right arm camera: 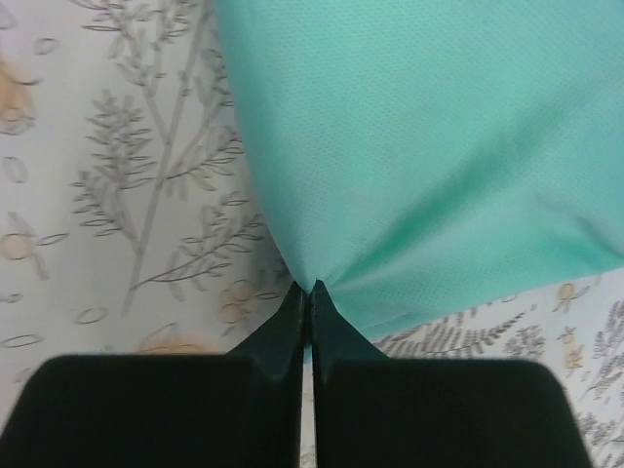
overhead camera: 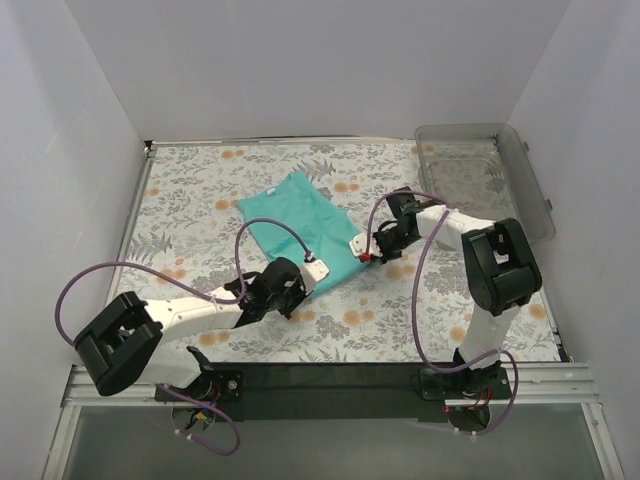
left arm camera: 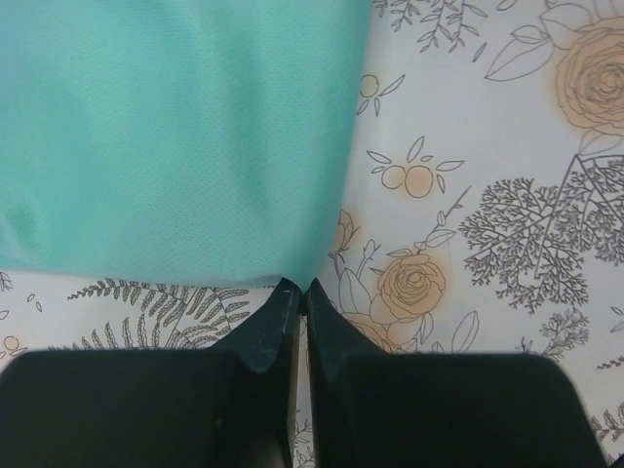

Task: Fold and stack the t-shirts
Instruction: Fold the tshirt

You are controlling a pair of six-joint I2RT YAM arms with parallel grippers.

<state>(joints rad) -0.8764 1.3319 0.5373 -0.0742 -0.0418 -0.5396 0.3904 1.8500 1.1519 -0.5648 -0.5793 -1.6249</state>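
The teal t-shirt (overhead camera: 301, 222) lies folded into a long strip on the flowered table, running from the back middle toward the near right. My left gripper (overhead camera: 311, 272) is shut on the shirt's near corner; in the left wrist view the teal cloth (left arm camera: 175, 136) ends right at the closed fingertips (left arm camera: 298, 290). My right gripper (overhead camera: 364, 250) is shut on the shirt's near right corner; in the right wrist view the cloth (right arm camera: 429, 146) puckers into the closed tips (right arm camera: 309, 289). A small white neck label shows at the shirt's back left end.
A clear plastic bin (overhead camera: 485, 170) stands at the back right corner of the table. White walls close in on the left, back and right. The flowered tablecloth (overhead camera: 190, 200) shows bare to the left and in front of the shirt.
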